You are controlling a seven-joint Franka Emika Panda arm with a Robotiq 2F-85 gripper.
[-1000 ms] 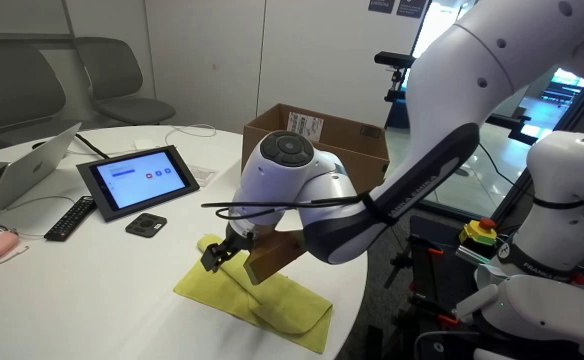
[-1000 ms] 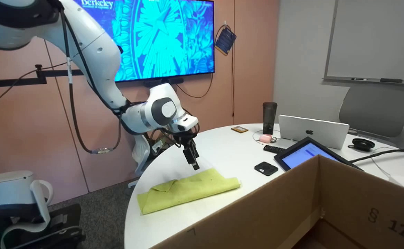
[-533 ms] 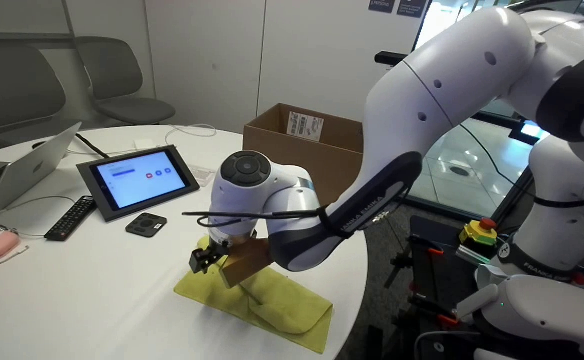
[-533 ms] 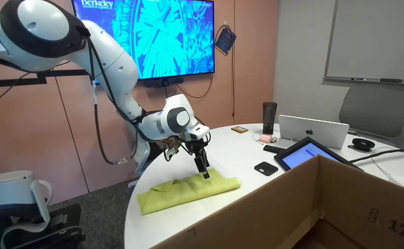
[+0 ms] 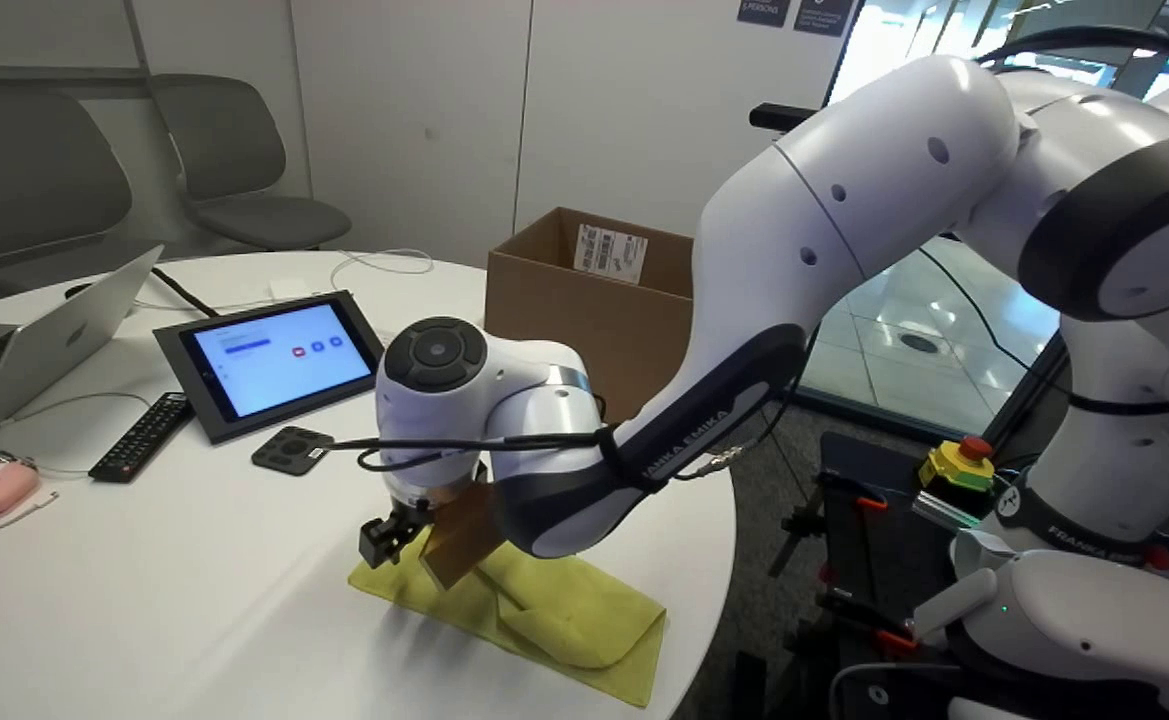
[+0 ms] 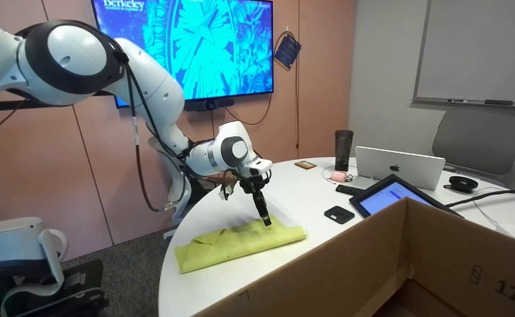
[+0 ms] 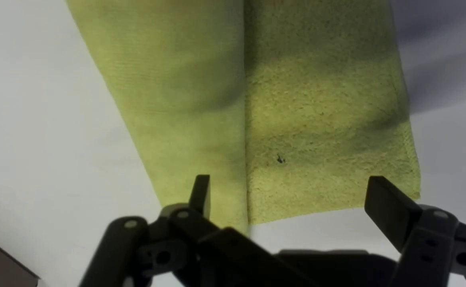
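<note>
Hovering with pincer (image 7: pixel 288 187) spread wide over folded yellow cloth (image 6: pixel 244 242) on desk (image 5: pixel 244 600), gripping nothing. Spotting open-topped cardboard box (image 6: pixel 350 273) well apart, showing inner walls, mostly hiding its bottom.

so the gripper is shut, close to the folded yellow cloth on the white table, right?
No, not shut: the gripper is open, its fingers standing apart in the wrist view. It is indeed close to the folded yellow cloth on the white table.
</note>
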